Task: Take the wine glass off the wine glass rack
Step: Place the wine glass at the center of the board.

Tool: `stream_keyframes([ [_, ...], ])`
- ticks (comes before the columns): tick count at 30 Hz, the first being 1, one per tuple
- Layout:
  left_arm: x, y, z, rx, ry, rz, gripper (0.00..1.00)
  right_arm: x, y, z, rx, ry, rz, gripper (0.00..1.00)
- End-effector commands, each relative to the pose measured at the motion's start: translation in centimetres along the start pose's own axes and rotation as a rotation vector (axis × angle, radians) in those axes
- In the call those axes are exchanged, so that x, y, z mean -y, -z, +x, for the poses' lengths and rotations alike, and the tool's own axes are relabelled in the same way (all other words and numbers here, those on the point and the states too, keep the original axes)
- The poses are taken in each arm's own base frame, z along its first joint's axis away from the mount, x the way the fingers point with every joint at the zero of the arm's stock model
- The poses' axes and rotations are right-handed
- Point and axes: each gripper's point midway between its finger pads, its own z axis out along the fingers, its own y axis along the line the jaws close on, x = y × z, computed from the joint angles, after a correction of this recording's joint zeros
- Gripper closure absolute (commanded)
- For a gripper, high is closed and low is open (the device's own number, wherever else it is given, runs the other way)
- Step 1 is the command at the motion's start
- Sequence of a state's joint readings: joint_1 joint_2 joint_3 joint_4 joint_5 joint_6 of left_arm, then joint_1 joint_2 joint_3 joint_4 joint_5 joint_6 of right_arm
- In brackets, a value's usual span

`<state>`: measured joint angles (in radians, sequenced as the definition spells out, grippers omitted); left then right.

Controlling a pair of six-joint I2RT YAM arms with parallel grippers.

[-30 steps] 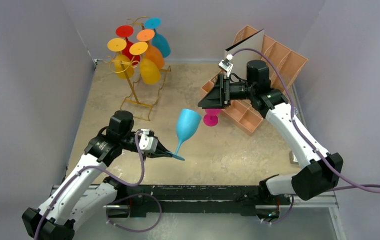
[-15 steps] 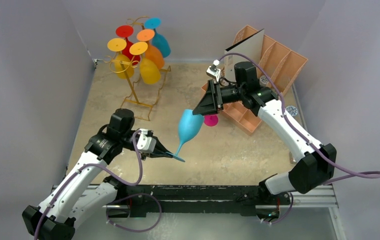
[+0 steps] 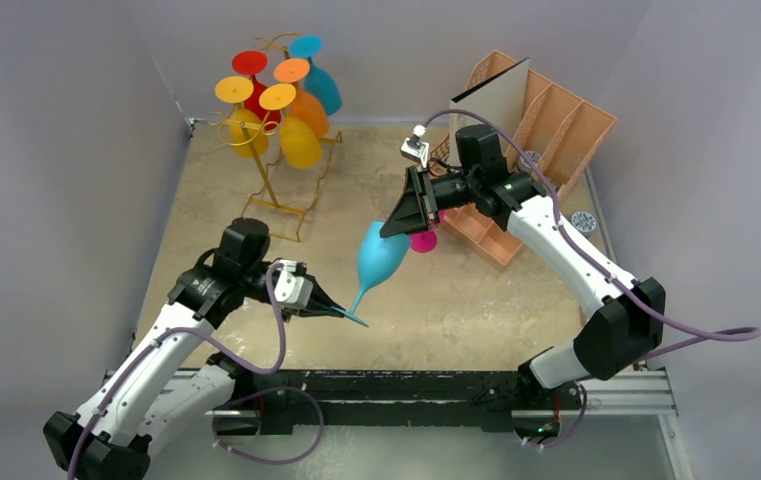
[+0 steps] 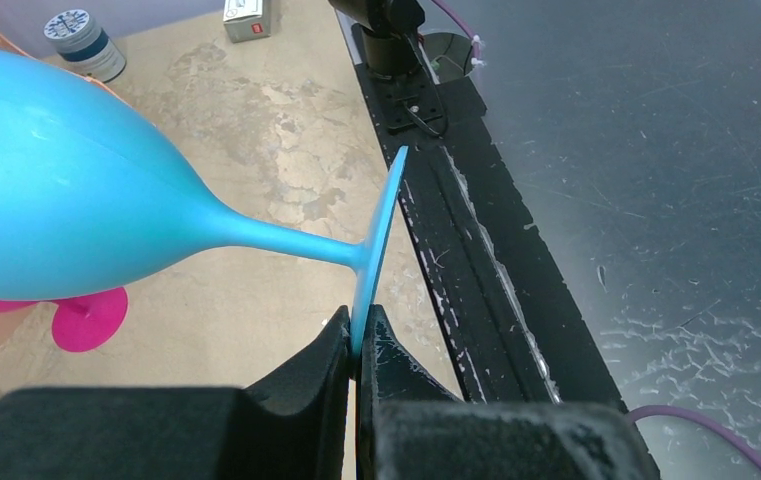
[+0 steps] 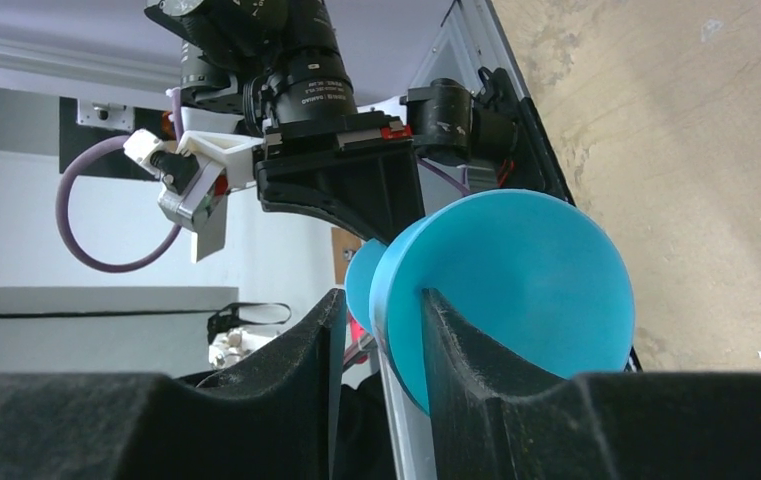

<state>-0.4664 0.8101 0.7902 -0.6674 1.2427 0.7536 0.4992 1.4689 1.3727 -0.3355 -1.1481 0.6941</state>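
Observation:
A light blue wine glass (image 3: 378,258) is held tilted above the table, off the gold wire rack (image 3: 274,192). My left gripper (image 3: 341,312) is shut on the edge of its foot (image 4: 381,230); the bowl (image 4: 56,210) points away from the gripper. My right gripper (image 3: 388,230) is open at the bowl's rim. In the right wrist view the rim (image 5: 516,290) passes between the fingers (image 5: 381,310), one finger against it and a gap at the other. The rack at the back left holds several coloured glasses hanging upside down.
A peach slotted organiser (image 3: 546,120) with a white board stands at the back right. A pink glass (image 3: 422,240) sits on the table below the right gripper; its foot shows in the left wrist view (image 4: 89,318). A round tin (image 3: 583,221) lies near the right wall.
My right arm has swung left and down to the blue glass, and its fingers now straddle the bowl's rim. The glass leans a little more. My left gripper has held its place.

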Motion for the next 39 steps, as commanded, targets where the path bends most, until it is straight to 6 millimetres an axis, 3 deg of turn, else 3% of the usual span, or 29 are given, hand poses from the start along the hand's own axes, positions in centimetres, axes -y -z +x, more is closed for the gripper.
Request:
stream_keyframes([
  [1, -0.4, 0.3, -1.1, -0.01, -0.084, -0.001, 1.0, -2.2, 0.3, 0.4, -0.032, 0.059, -0.057, 0.64],
  [11, -0.3, 0.5, 0.4, -0.069, -0.059, -0.007, 1.0, -2.7, 0.2, 0.9, -0.06, 0.049, -0.08, 0.6],
  [19, -0.4, 0.6, 0.7, -0.088, -0.053, -0.019, 1.0, -3.0, 0.5, 1.8, -0.07, 0.074, -0.093, 0.75],
  [26, -0.5, 0.6, 0.8, -0.089, -0.053, -0.022, 1.0, -3.4, 0.8, 2.5, -0.091, 0.08, -0.115, 0.78],
  [34, -0.9, 0.7, 0.8, -0.098, -0.052, -0.036, 1.0, -3.3, 0.6, 2.8, -0.101, 0.099, -0.117, 1.0],
  [39, -1.3, 0.8, 0.6, -0.101, -0.061, -0.058, 1.0, -2.8, 0.5, 3.0, -0.081, 0.111, -0.087, 1.0],
])
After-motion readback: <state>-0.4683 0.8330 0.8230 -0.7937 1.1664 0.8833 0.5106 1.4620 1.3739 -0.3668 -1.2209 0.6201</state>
